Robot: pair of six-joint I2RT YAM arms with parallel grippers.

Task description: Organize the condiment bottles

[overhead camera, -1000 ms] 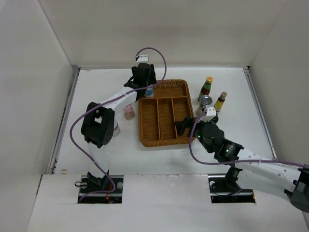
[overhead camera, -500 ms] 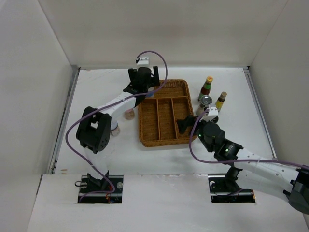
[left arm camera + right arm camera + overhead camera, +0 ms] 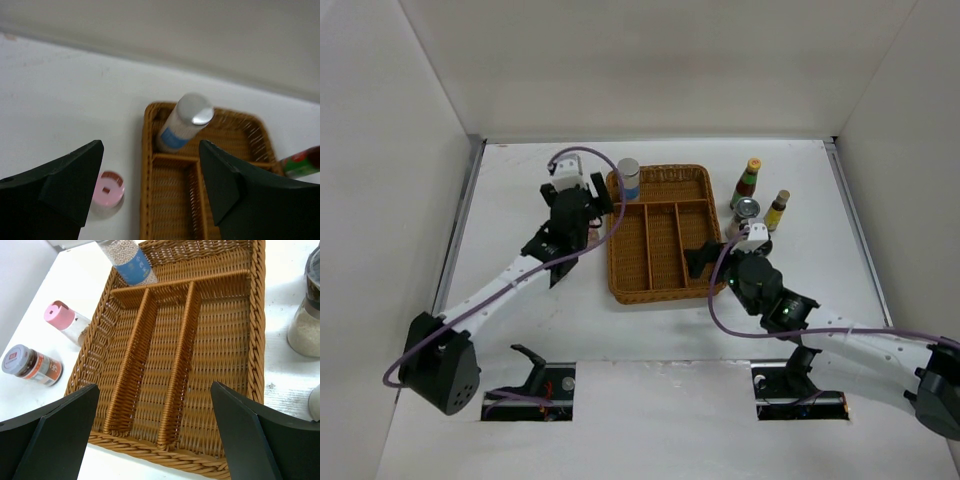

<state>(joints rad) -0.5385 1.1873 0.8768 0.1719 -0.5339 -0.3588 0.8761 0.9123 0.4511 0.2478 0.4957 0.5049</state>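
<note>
The grey-capped blue-label bottle (image 3: 628, 178) stands in the far-left corner of the brown wicker tray (image 3: 660, 285); it also shows in the left wrist view (image 3: 184, 123). My left gripper (image 3: 600, 200) is open and empty, just left of the tray, apart from that bottle. The pink-lidded bottle (image 3: 109, 188) stands on the table left of the tray, with the white-lidded red-label bottle (image 3: 32, 365) nearer. Two dark sauce bottles (image 3: 747, 182) (image 3: 777, 210) and the silver-lidded jar (image 3: 747, 208) stand right of the tray. My right gripper (image 3: 698, 258) is open and empty over the tray's near right part.
The tray has one cross compartment at the far end and three long ones (image 3: 175, 365), with nothing in the long ones. White walls close the table at the back and both sides. The left arm covers the pink-lidded and red-label bottles in the top view.
My left gripper has let go of the blue-label bottle, which now stands in the tray, and has drawn back to the left and nearer. The right arm has hardly moved.
</note>
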